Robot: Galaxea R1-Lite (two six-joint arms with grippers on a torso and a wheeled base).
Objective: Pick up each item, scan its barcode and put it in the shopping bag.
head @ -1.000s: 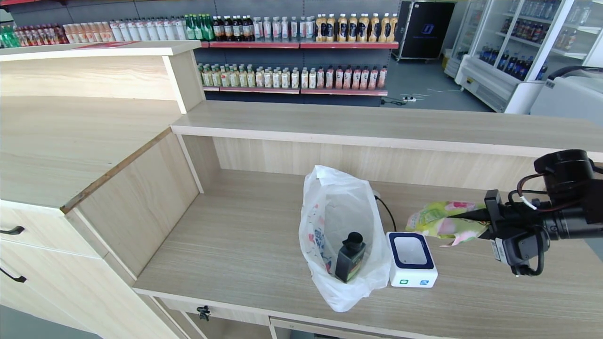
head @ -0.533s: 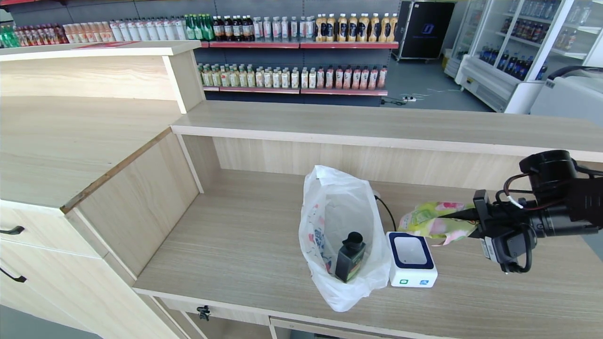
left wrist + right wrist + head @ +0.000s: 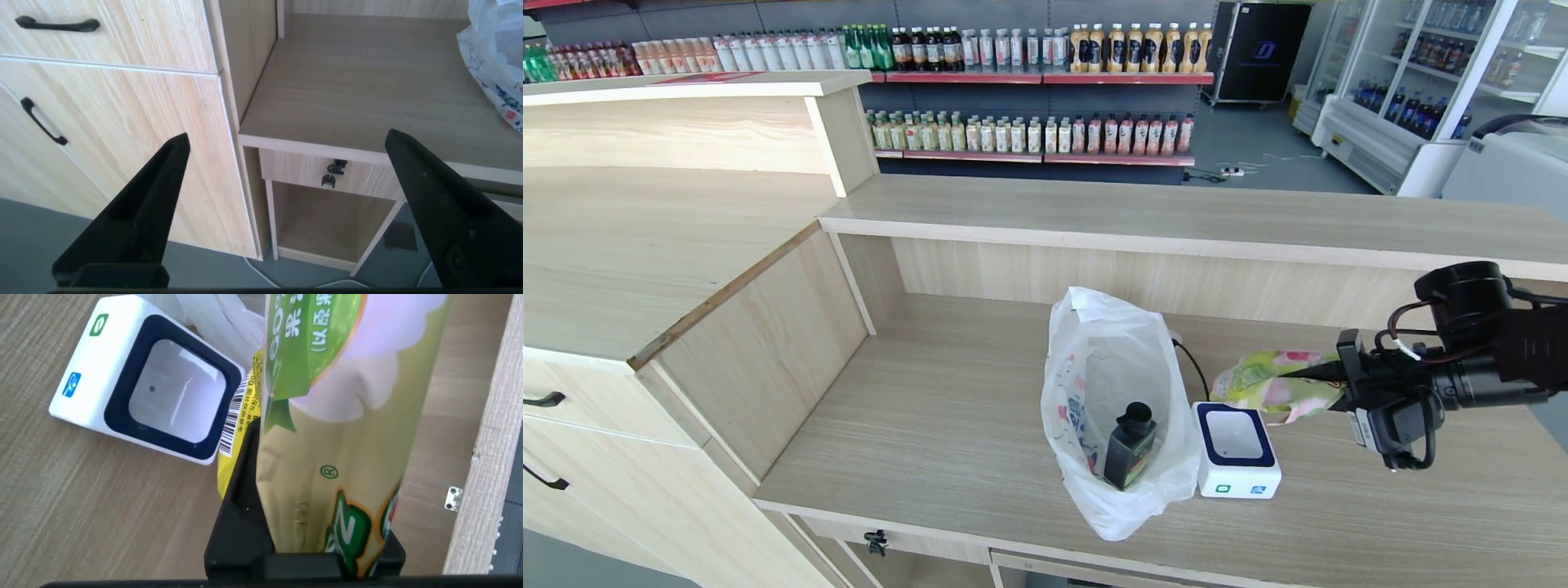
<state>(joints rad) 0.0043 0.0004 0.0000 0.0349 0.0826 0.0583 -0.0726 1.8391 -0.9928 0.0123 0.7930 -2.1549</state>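
My right gripper is shut on a green and pink snack pouch, held level above the counter just right of the white barcode scanner. In the right wrist view the snack pouch runs out from the fingers, its barcode edge hanging over the scanner. A white plastic shopping bag stands open left of the scanner with a dark bottle upright inside. My left gripper hangs open beside the counter's front left corner, holding nothing.
A black cable runs from the scanner toward the back wall of the counter. A raised ledge borders the rear. Drawers with black handles sit at the left. Shelves of bottles stand behind.
My right gripper has carried the snack pouch leftward, closer to the scanner. The bag, bottle and scanner have stayed put.
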